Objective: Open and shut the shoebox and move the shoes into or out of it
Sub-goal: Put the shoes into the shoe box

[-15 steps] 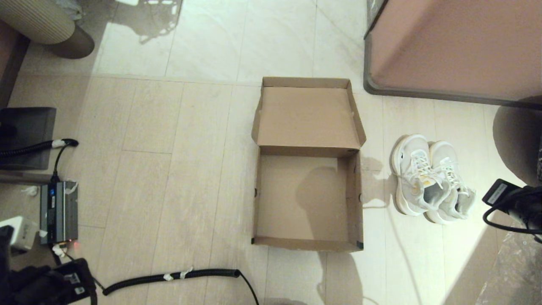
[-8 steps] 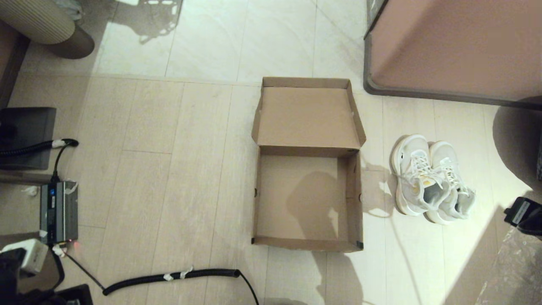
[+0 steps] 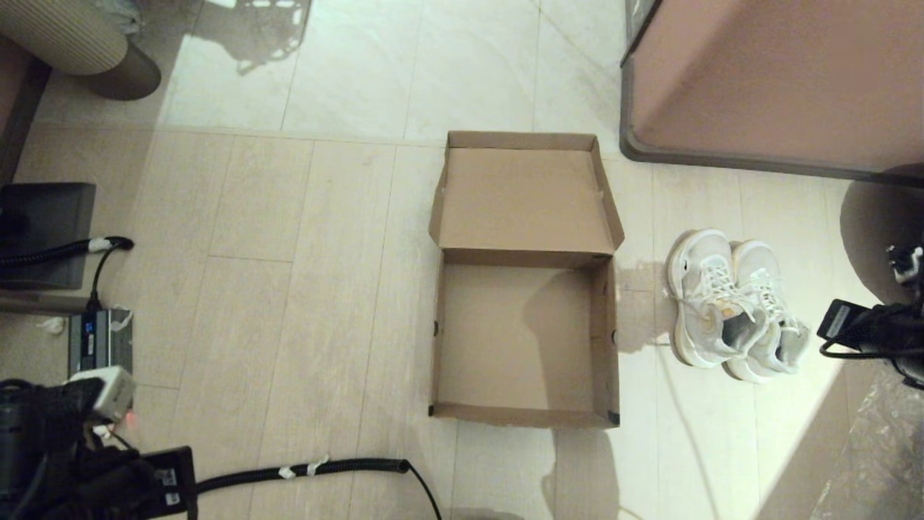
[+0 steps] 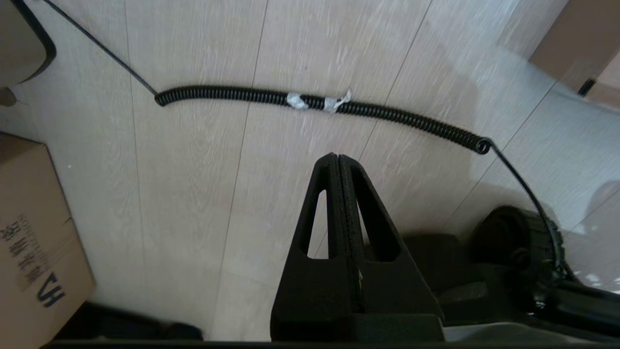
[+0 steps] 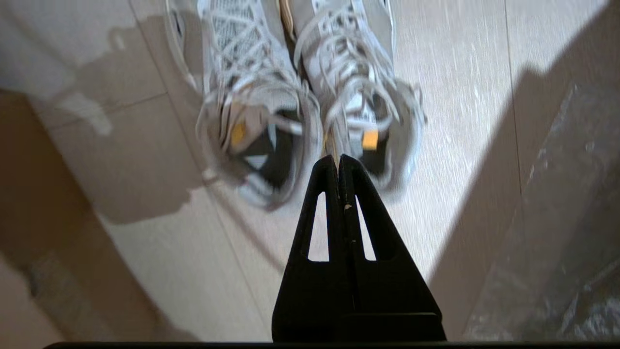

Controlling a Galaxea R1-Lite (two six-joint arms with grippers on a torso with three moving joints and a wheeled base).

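The brown cardboard shoebox (image 3: pixel 605 339) stands open and empty in the middle of the floor, its lid (image 3: pixel 523 198) folded back on the far side. The pair of white sneakers (image 3: pixel 729 303) sits side by side on the floor just right of the box, heels toward me. My right arm (image 3: pixel 866 332) reaches in from the right edge, close to the shoes' heels. In the right wrist view the right gripper (image 5: pixel 338 160) is shut and holds nothing, its tips just short of the gap between the shoes (image 5: pixel 300 87). My left gripper (image 4: pixel 337 157) is shut and empty over bare floor at the near left.
A large pinkish-brown cabinet (image 3: pixel 779 79) with a dark base fills the far right. A black coiled cable (image 3: pixel 303 471) lies near the box's front left, with a dark device (image 3: pixel 101 339) at the left. A printed carton (image 4: pixel 34 232) stands beside the left arm. Plastic sheeting (image 3: pixel 873 462) covers the near right corner.
The right arm drew back toward the right edge, then came forward again beside the shoes. The left arm shifted at the near left corner. Box and shoes have not moved.
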